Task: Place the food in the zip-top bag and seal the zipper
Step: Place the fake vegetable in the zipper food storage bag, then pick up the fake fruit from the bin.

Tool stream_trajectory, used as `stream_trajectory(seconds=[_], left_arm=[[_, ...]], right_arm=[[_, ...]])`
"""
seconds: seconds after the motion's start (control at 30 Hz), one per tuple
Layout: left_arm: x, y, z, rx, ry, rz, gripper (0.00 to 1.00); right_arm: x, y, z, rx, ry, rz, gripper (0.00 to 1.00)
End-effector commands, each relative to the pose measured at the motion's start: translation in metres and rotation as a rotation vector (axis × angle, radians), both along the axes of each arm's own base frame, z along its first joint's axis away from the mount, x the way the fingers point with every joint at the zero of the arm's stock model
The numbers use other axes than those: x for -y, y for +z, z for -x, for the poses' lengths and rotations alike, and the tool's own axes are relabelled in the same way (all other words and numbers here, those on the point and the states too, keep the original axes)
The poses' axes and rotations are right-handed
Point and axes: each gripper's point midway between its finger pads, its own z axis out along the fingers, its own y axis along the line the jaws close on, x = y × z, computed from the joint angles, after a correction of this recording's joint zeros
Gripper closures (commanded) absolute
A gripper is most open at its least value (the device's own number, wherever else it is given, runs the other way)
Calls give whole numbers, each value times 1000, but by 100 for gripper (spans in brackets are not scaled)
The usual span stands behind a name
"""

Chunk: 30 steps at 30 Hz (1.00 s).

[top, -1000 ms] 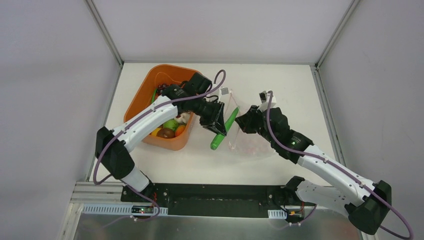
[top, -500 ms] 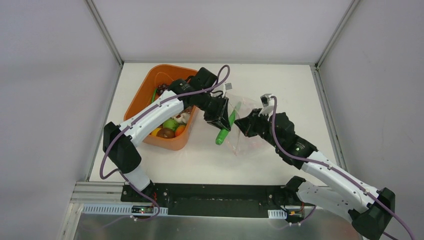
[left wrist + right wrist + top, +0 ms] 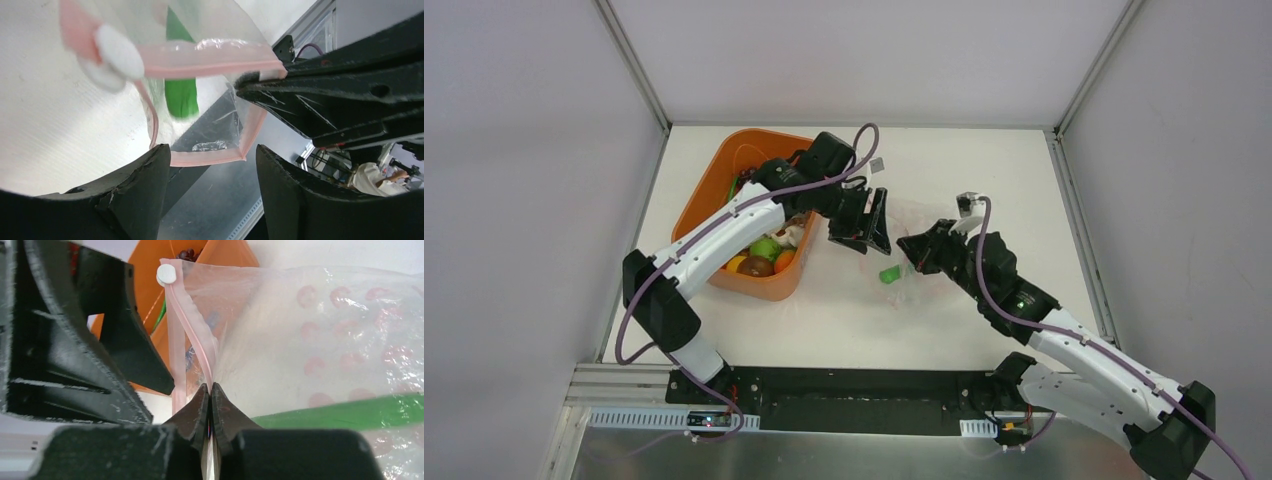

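The clear zip-top bag (image 3: 921, 262) with pink dots is held up mid-table. My right gripper (image 3: 210, 388) is shut on its pink zipper strip (image 3: 196, 335) at the mouth edge. The long green pod (image 3: 891, 272) lies inside the bag; it also shows in the left wrist view (image 3: 180, 92) and the right wrist view (image 3: 345, 412). My left gripper (image 3: 865, 238) is open and empty, just left of the bag's mouth, with the bag's pink edge (image 3: 207, 158) between its fingers' line of sight. More toy food (image 3: 762, 257) sits in the orange basket (image 3: 724, 182).
The orange basket stands at the table's left, under my left arm. The zipper's white slider (image 3: 116, 55) sits at the end of the strip. Metal frame posts rise at the back corners.
My left gripper let go of the green pod, which dropped into the bag, and moved slightly toward the back of the table. The right gripper stayed about in place with the bag.
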Motion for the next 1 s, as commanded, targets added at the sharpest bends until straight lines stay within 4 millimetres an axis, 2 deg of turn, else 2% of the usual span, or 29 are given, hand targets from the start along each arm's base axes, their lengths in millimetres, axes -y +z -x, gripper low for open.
stream_trajectory(seconds=[0.0,0.13,0.2,0.27,0.33,0.5,0.67,0.8,0.97], left_arm=[[-8,44,3,166,12,85,37],[-24,71,3,300,63,132,36],[-39,76,-3,378,124,110,33],[-65,72,-15,466,223,19,27],[-92,64,-26,523,316,-82,21],[-159,43,-47,596,542,-282,4],[-218,20,-74,541,803,-362,1],[-249,12,-104,566,1007,-374,1],[-269,5,-145,609,1241,-389,1]], right_arm=[[9,45,-11,27,-98,-209,97],[29,91,-13,109,-130,-303,97],[38,100,-17,149,-161,-273,96],[43,93,-22,166,-183,-201,95],[44,77,-24,137,-187,-132,95],[38,44,-21,70,-154,-88,95],[33,31,-18,36,-134,-96,95],[29,28,-20,29,-118,-80,95],[23,27,-22,26,-96,-64,95]])
